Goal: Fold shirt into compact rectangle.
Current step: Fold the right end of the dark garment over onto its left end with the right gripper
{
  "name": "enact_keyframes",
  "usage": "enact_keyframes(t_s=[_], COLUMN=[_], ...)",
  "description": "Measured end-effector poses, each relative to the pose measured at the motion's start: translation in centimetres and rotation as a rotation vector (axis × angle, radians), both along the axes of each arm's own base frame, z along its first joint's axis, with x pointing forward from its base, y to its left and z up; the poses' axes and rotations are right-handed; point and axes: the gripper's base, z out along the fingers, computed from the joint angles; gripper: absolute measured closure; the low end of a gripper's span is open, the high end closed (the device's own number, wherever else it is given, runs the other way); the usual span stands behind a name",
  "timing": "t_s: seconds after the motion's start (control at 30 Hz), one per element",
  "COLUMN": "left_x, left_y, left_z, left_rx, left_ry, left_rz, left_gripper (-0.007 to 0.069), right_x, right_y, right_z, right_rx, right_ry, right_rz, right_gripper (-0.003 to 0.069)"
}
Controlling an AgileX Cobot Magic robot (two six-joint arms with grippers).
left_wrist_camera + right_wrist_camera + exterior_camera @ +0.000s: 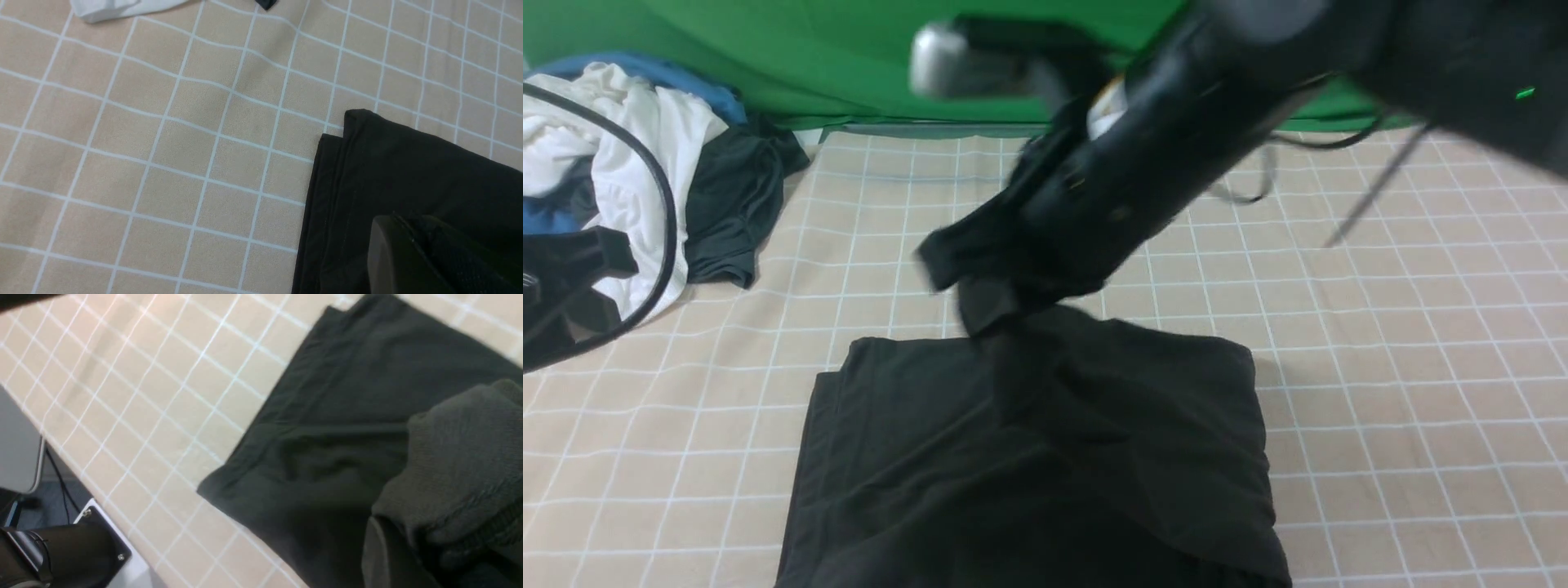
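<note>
Folded black shirt (1045, 457) lay on checked tablecloth (1405, 367), centre, near side. Right gripper (404, 551) clamped on ribbed sleeve cuff (461, 457), raised above far edge. Left gripper (416, 245) jaws together, well to the left of shirt.

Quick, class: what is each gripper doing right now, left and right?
Left gripper: closed on nothing.
Right gripper: closed on the shirt's ribbed cuff.
</note>
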Motion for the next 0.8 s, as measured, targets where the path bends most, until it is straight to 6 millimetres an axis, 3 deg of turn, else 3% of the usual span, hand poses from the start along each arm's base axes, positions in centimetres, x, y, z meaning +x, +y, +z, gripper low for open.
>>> enact_keyframes(t_s=[0.27,0.47,0.57,0.6,0.73,0.8], left_x=[0.0,0.0,0.0,0.0,0.0,0.0], left_y=[-0.1,-0.1,-0.1,-0.1,-0.1,-0.1], left_z=[0.1,0.1,0.1,0.1,0.1,0.1], left_rx=[-0.01,-0.012,-0.012,-0.012,-0.012,-0.012], left_ry=[-0.012,-0.012,-0.012,-0.013,-0.016,-0.016], left_rz=[0.002,0.003,0.003,0.003,0.004,0.004], left_gripper=[0.0622,0.0622,0.0622,0.0622,0.0622,0.0622], right_x=[-0.5,-0.1,0.4,0.7,1.0,0.9], right_y=[6.4,9.6,10.4,10.7,11.1,11.1], right_z=[-4.5,-7.0,-8.3,-9.0,-10.3,-10.2], right_rx=[-0.009,0.048,0.066,0.075,0.073,0.062], right_ry=[0.063,0.064,0.059,0.053,0.063,0.063], right_rz=[0.087,0.089,0.069,0.057,0.047,0.075], right_gripper=[0.0563,0.0555,0.0494,0.0412,0.023,0.0202])
